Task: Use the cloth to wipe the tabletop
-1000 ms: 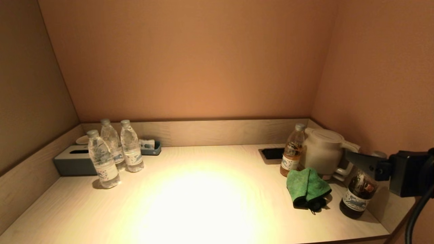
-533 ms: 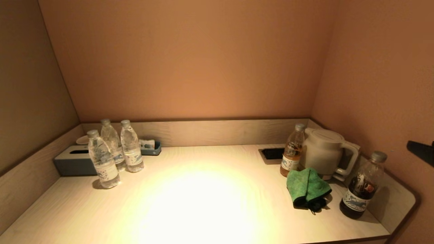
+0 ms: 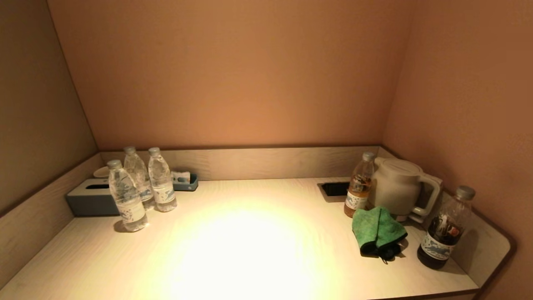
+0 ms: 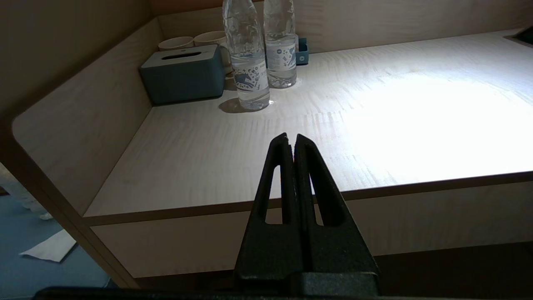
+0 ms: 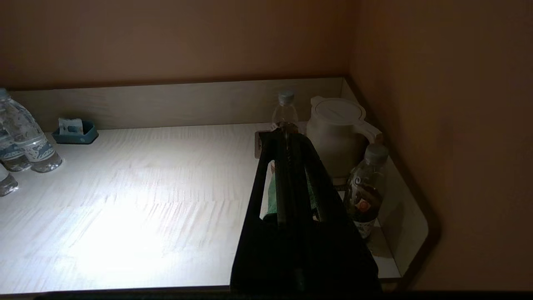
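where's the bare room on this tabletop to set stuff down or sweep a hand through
The widest bare patch of the tabletop runs from the water bottles across to the green cloth, forward to the front edge. It is crowded at back left, around the tissue box, and at right, where the cloth, tea bottle, kettle and dark bottle cluster.

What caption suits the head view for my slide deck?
Folded green cloth lies untouched on the tabletop beside the white kettle; neither gripper in view.
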You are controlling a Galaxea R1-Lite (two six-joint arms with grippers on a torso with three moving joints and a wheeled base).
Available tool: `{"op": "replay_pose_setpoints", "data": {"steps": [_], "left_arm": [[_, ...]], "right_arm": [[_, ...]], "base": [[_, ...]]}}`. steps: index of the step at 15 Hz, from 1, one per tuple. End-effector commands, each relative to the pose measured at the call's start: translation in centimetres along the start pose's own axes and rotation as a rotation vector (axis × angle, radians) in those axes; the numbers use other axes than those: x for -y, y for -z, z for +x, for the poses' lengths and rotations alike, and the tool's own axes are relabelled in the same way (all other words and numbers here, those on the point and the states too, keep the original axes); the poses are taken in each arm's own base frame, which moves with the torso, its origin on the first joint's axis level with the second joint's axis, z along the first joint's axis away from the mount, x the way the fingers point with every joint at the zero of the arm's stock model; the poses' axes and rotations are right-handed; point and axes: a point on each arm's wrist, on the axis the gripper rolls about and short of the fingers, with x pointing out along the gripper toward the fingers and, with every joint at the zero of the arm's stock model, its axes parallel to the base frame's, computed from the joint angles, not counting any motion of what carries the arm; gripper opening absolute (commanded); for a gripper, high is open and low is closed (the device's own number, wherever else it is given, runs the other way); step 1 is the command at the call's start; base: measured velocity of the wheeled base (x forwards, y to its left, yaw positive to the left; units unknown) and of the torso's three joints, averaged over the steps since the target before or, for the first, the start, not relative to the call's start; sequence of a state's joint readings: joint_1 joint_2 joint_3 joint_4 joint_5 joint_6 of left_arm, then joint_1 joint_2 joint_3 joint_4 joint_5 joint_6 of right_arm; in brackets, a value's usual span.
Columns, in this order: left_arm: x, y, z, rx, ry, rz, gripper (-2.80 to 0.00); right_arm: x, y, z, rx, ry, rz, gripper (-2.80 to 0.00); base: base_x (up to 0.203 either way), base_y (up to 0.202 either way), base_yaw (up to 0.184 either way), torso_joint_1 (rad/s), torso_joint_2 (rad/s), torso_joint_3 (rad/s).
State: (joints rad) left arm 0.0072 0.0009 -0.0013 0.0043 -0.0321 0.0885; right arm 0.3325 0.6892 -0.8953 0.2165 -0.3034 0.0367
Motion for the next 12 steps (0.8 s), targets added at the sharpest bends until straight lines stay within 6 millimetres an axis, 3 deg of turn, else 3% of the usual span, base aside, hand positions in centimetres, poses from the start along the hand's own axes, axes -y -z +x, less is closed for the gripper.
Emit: {"op": "replay_pose_setpoints", "data": {"steps": [1,4,7,12], "left_arm": [[0.0,0.0,0.0,-0.001,0.000,0.000,-2.80],[0.0,0.0,0.0,-0.001,0.000,-0.001,-2.80],[0.0,0.0,0.0,-0.001,0.000,0.000,-2.80],[0.0,0.0,0.0,-0.001,0.001,-0.001,-2.80]], "right_arm": [[0.8,0.0,-2.3,0.075,0.011,-0.028,-2.80],[2.0,1.4,-6.2,0.180,0.095,-0.089,-2.80],[1.7,3.1,-8.6,0.232,0.264,-0.116,-2.80],[0.4,4.2,-10.3,0.288,0.369,-0.141,-2.80]], "base": [[0.000,0.000,0.000,0.000,0.00,0.000],[0.000,0.000,0.000,0.000,0.00,0.000],[0.000,0.000,0.000,0.000,0.00,0.000],[0.000,0.000,0.000,0.000,0.00,0.000]]}}
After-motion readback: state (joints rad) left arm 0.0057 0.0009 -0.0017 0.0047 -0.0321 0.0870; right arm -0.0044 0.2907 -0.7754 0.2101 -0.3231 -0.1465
